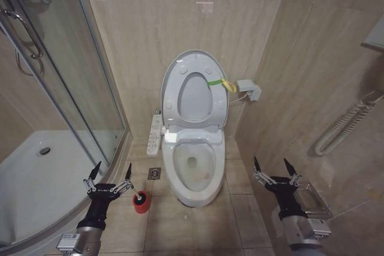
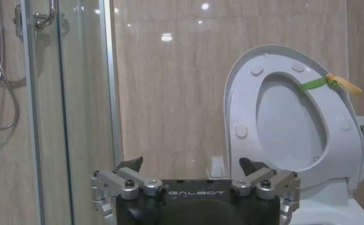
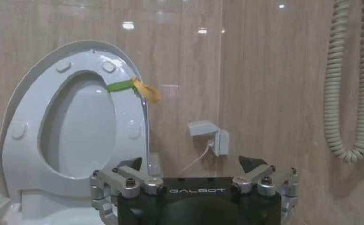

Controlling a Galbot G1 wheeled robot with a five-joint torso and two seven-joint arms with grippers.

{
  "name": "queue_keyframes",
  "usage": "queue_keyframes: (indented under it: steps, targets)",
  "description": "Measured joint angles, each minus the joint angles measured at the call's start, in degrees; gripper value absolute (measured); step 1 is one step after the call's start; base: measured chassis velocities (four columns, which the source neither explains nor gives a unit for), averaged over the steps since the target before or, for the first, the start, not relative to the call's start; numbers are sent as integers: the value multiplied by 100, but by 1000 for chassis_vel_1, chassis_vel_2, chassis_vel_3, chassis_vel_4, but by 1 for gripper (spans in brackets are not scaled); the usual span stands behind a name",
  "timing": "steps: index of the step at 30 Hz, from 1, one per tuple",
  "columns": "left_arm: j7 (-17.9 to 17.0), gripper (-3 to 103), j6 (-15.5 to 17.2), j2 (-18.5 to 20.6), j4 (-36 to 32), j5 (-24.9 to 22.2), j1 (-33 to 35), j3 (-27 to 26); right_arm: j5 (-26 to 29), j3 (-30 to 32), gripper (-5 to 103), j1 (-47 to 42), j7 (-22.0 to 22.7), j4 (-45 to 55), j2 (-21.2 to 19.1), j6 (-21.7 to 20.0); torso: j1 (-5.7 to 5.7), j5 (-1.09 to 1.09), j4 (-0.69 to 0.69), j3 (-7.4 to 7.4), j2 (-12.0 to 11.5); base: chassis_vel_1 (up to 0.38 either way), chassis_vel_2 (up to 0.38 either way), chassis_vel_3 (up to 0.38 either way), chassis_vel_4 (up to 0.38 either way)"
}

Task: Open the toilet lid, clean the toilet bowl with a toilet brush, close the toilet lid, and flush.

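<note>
A tiled bathroom, seen from my head camera: the toilet lid (image 1: pixel 193 91) stands upright against the wall with the ring seat raised against it, a yellow-green band (image 1: pixel 221 83) tied at its edge, and the toilet bowl (image 1: pixel 193 163) lies uncovered below. My left gripper (image 1: pixel 110 175) hovers low beside the shower tray (image 1: pixel 36 178), fingers (image 1: pixel 94 171) spread and holding nothing. Just beside it on the floor stands the toilet brush (image 1: pixel 141 201) in its small red holder, near the foot of the bowl. My right gripper (image 1: pixel 273 166) hangs on the other side of the bowl, near the side wall, fingers likewise released and empty.

With the lid already up, I judge the step in hand to be picking up the brush. To do it well I would bring the left gripper down over the holder, line the spread fingers either side of the thin handle, and close on the handle itself, not the holder's rim, so the red cup stays on the floor when I lift straight up. The glass shower door (image 1: pixel 66 76) and the tray edge sit close to that arm, so the approach wants to stay on the toilet side.
</note>
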Motion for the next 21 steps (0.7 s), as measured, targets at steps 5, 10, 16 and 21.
queue_keyframes:
  steps: [5, 10, 16, 21]
  targets:
    - [0, 100, 0, 0, 0, 0, 0, 0, 57, -18, 100, 43, -7, -22, -1, 9, 0, 0, 0, 0, 0, 0, 0, 0, 0]
    - [0, 100, 0, 0, 0, 0, 0, 0, 108, -29, 100, 80, -5, -36, -55, 5, 0, 0, 0, 0, 0, 0, 0, 0, 0]
    - [0, 100, 0, 0, 0, 0, 0, 0, 138, -3, 100, 100, 2, 21, -101, 12, 0, 0, 0, 0, 0, 0, 0, 0, 0]
    - [0, 100, 0, 0, 0, 0, 0, 0, 160, 33, 100, -18, 7, 158, -136, 31, 0, 0, -1, 0, 0, 0, 0, 0, 0]
